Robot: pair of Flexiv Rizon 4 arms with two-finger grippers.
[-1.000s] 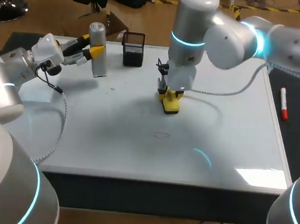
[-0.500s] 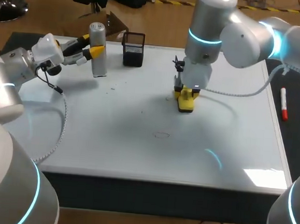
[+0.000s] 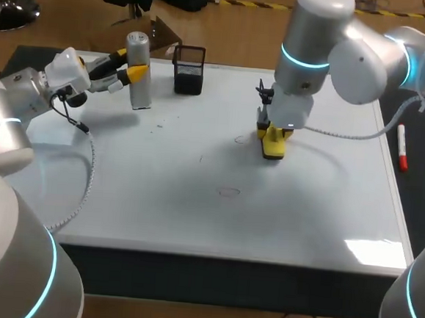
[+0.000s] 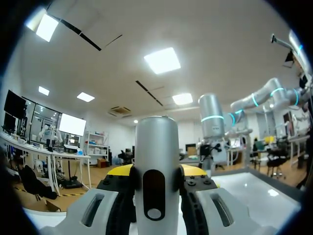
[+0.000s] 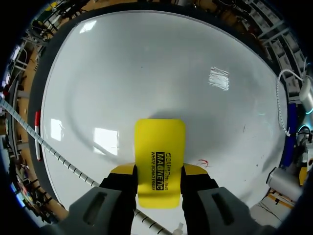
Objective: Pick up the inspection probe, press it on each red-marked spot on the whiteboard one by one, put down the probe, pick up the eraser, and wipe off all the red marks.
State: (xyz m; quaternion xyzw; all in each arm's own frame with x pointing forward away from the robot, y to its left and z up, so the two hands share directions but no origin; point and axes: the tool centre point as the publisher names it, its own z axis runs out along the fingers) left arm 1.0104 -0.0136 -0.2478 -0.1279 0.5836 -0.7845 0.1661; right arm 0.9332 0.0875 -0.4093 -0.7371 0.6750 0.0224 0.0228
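Right gripper (image 5: 160, 170) clamps the yellow eraser (image 5: 160, 147), black print on its face, on the whiteboard (image 5: 146, 73). Left gripper (image 4: 157, 171) is closed around the upright silver probe (image 4: 156, 142).

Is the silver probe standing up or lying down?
Standing up: the probe points straight up from the table, gripped from both sides by the left gripper.

I read the whiteboard (image 3: 164, 207) as glossy (it throws back bright glare); the inspection probe (image 4: 156, 152) looks like matt silvery metal, the eraser (image 5: 160, 147) smooth yellow plastic.
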